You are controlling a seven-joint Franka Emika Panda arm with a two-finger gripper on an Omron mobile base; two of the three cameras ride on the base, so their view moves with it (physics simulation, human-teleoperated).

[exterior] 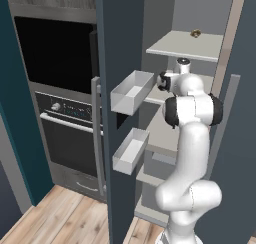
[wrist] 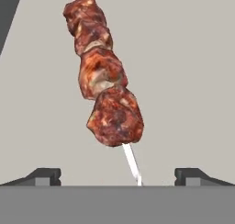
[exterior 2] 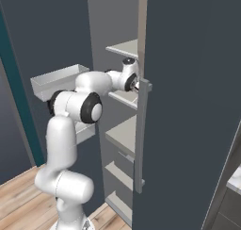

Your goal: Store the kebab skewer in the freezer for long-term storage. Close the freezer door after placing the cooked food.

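The kebab skewer [wrist: 103,81], dark red-brown meat chunks on a thin pale stick, lies on a pale grey shelf [wrist: 188,81] of the freezer, its bare stick end pointing at my hand. My gripper [wrist: 117,175] is open, its fingertips [wrist: 46,175] spread wide on either side of the stick end and not touching it. My arm [exterior: 192,108] reaches into the open freezer [exterior: 185,45] at mid-shelf height. The freezer door [exterior: 120,38] stands open to the left of the arm, with two pale bins [exterior: 132,90] on its inner face.
The other dark door [exterior 2: 188,106], with its silver handle [exterior 2: 140,130], stands close on the arm's right. A small brownish item [exterior: 195,34] sits on the upper shelf. A black built-in oven [exterior: 65,118] is at left. The wooden floor [exterior: 60,218] lies below.
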